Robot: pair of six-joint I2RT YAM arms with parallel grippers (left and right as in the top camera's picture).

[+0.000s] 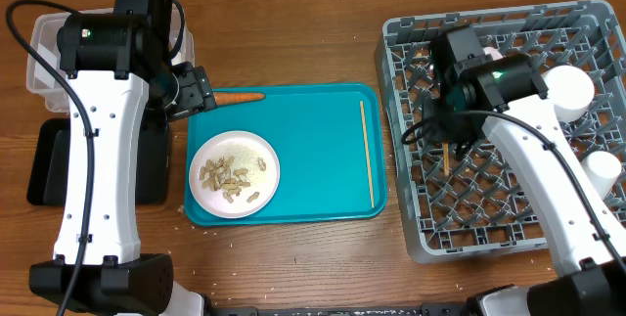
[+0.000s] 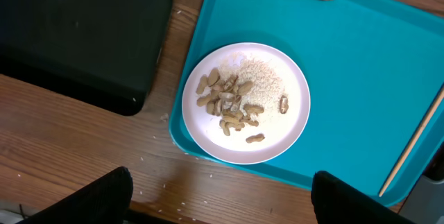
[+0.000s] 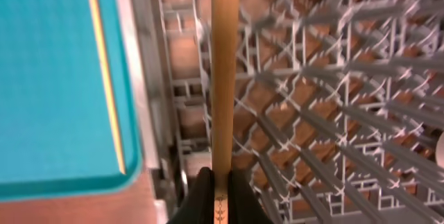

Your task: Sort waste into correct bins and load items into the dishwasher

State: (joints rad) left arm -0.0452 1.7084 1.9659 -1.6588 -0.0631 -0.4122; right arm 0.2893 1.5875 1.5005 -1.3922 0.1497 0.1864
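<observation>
Wood-grain table. A teal serving tray (image 1: 323, 111) sits at centre, smooth plastic with a raised rim and rounded corners.

On its left half is a round white plate (image 2: 295, 123), glossy. It holds a heap of tan, ridged peanut shells (image 2: 227, 106) beside a patch of fine whitish crumbs (image 2: 262, 78). An orange carrot (image 1: 238, 97) lies across the tray's top left rim. One thin, straight wooden chopstick (image 1: 367, 155) lies lengthwise near the tray's right edge.

To the left of the tray, a shallow matte black tray (image 1: 44, 164) lies flat on the table. A clear tub (image 1: 39, 52) with rounded corners sits behind it, partly under the left arm.

To the right of the tray is the grey dish rack (image 1: 403, 213), a square plastic lattice with low openwork walls. Two white cups (image 1: 570, 91) stand toward its right side.

We see the left gripper (image 1: 199, 89) with jaws spread wide and nothing between them. In its wrist view, the dark fingers (image 2: 104, 196) frame the plate from above without touching it. The left arm reaches forward over the black tray, with the wrist turned toward the teal tray's top left corner.

The right gripper (image 3: 220, 182) is clamped tight on the second chopstick (image 3: 223, 78), pinching its patterned end. The stick runs straight out from the fingertips over the rack's grid, just inside the left wall. We cannot tell whether its far tip touches the lattice. The right arm stretches from the table's near right corner across the rack, with the wrist angled down.
</observation>
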